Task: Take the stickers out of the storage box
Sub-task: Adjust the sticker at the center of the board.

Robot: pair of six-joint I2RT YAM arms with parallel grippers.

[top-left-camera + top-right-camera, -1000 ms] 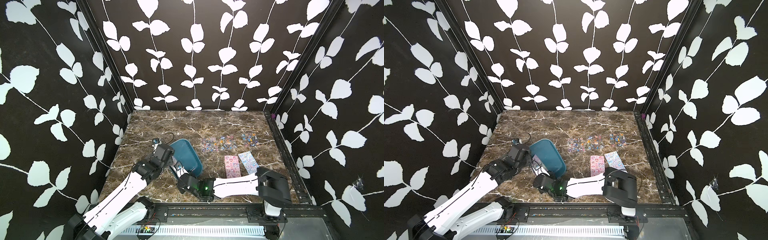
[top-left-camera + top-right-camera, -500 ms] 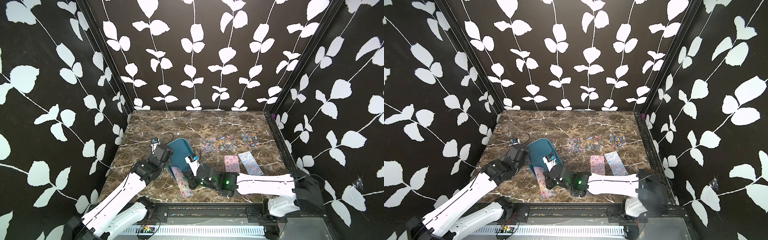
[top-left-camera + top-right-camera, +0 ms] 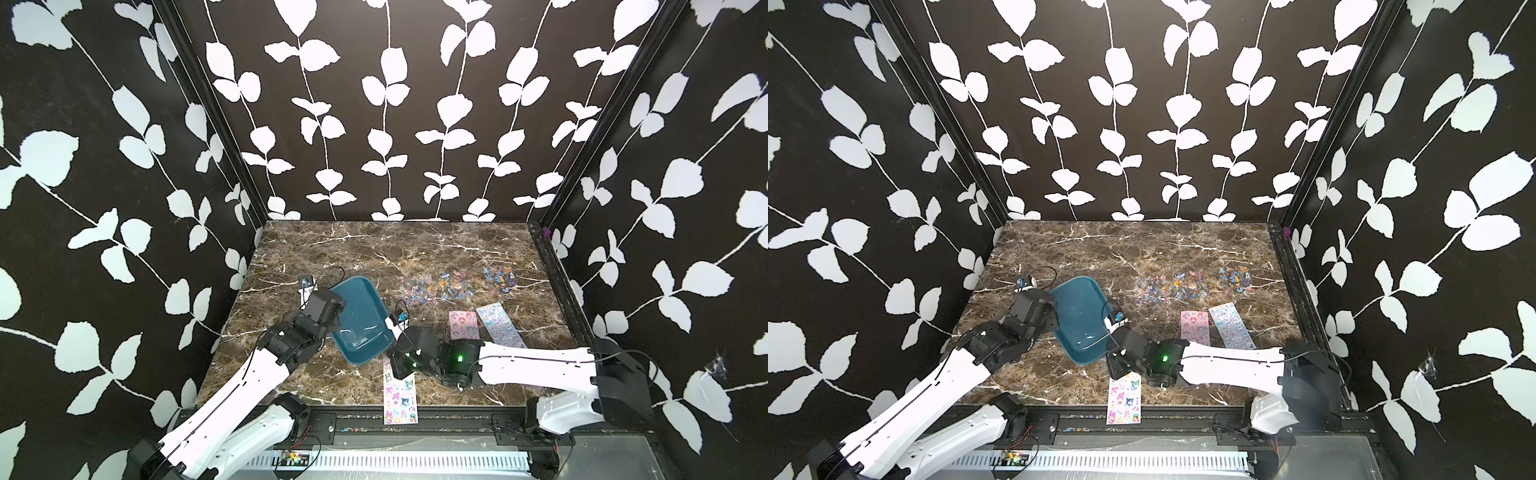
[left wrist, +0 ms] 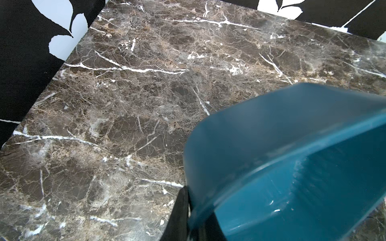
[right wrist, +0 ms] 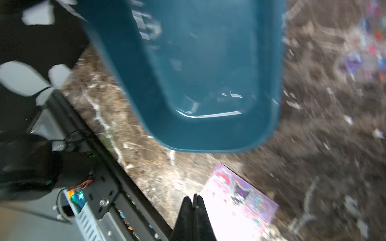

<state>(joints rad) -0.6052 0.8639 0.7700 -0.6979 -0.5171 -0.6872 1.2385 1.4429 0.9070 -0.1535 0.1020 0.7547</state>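
Observation:
The storage box [image 3: 359, 320] [image 3: 1079, 320] is a teal tray with nothing in it, tilted up on its left side. My left gripper [image 3: 333, 318] [image 4: 188, 219] is shut on its left rim [image 4: 292, 146]. Three clear stickers sheets [image 3: 455, 284] lie in a row at the back right, with a pink sheet [image 3: 463, 324] and a light-blue sheet [image 3: 498, 326] in front of them. Another pink sheet [image 3: 400, 395] [image 3: 1124, 399] [image 5: 240, 200] lies at the table's front edge, overhanging the rail. My right gripper [image 3: 395, 368] [image 5: 194, 200] is shut and empty just above that sheet's far end, just in front of the box [image 5: 198, 73].
A black frame rail [image 3: 457, 419] with a small circuit board [image 3: 293, 457] runs along the table's front edge. Leaf-patterned walls close in the left, back and right sides. The marble table [image 4: 125, 104] stretches left of and behind the box.
My right gripper has carried the pink sheet from the box's front left to the right and down. The sheet now lies flat across the table's front edge. The left gripper still holds the box tilted.

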